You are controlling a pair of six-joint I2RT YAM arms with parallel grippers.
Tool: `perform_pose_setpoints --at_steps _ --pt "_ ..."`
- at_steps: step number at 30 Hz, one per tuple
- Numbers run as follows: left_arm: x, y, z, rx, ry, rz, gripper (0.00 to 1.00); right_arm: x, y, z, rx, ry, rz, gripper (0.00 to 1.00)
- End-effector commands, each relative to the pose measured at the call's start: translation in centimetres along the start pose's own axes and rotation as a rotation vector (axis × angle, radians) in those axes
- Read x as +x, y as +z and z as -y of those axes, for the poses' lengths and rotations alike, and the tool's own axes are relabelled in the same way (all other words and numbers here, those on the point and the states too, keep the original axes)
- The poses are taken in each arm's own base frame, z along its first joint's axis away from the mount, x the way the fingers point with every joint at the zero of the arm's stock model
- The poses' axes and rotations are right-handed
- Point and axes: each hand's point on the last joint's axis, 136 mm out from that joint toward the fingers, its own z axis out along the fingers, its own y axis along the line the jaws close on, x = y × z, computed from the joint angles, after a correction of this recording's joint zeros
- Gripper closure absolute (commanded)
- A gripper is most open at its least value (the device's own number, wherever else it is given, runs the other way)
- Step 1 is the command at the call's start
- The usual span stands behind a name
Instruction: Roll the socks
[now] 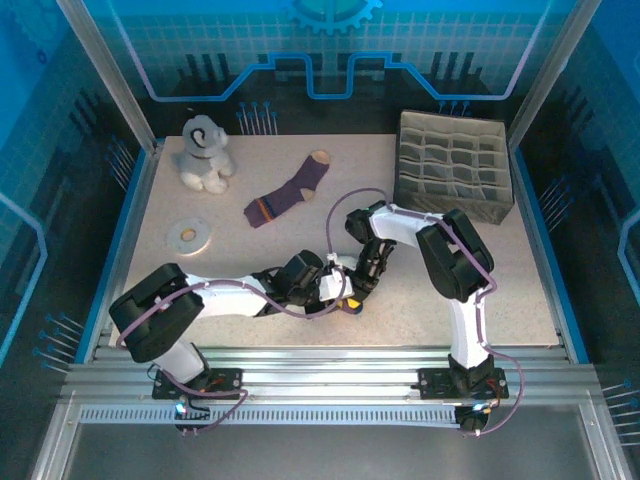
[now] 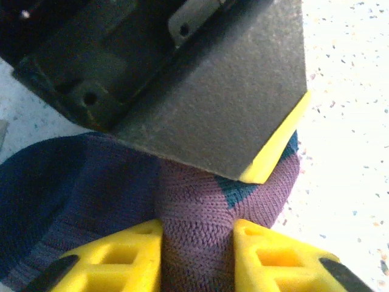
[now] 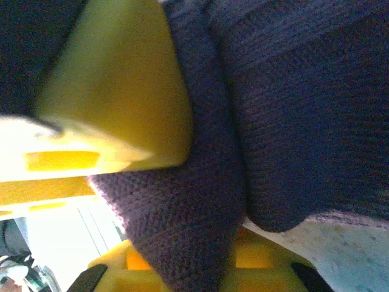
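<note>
A speckled beige tabletop (image 1: 500, 285) carries everything, and the two white-and-black arms, the left arm (image 1: 225, 295) and the right arm (image 1: 455, 260), bend inward to meet over its near middle, covering most of what lies beneath them in the top view. At the far right stands a grey fabric organiser box (image 1: 455, 165) divided into many small cells. A grey plush toy (image 1: 205, 152) sits in the far left corner, with a flat white ring (image 1: 188, 236) nearer on the same side. Between toy and box, well apart from both arms, a purple knit sock with tan toe and heel (image 1: 290, 190) lies flat and slanted. The other purple knit sock with navy toe and heel (image 2: 200, 213) is bunched on the tabletop where the arms meet. The left arm's yellow fingers (image 2: 121, 255) are clamped on a fold of it, knit filling the gap. The right arm's yellow fingers (image 3: 115, 103) pinch the same sock from the opposite side, one tip pressing just beyond the left pair.
</note>
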Motion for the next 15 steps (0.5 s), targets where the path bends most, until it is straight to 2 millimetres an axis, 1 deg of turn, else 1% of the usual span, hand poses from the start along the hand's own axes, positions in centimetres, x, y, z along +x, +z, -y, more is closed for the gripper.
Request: perform_pose_setpoints --at_steps 1,2,3,6,8,12,15 --pt "2.2 0.8 1.1 0.044 -0.06 -0.092 0.9 0.1 -0.4 1.9 0.081 0.014 0.016 0.77" --pt "2.3 0.8 1.1 0.049 -0.073 -0.1 0.97 -0.1 -0.9 1.8 0.081 0.018 0.039 0.73" --pt "2.5 0.9 1.2 0.056 -0.088 -0.11 1.0 -0.3 -1.5 1.6 0.081 0.019 0.071 0.7" --pt "2.8 1.2 1.4 0.073 -0.138 -0.14 1.0 -1.0 -3.5 0.8 0.088 0.017 0.182 0.61" --pt "3.1 1.4 1.7 0.098 -0.177 -0.161 1.0 -1.1 -5.1 0.3 0.1 0.011 0.26 0.59" --pt "3.7 1.7 2.1 0.135 -0.259 -0.176 1.0 -0.5 -8.1 0.0 0.175 0.021 0.4 0.56" --pt "3.9 1.7 2.2 0.17 -0.331 -0.164 1.0 0.2 -9.9 0.0 0.254 0.021 0.481 0.55"
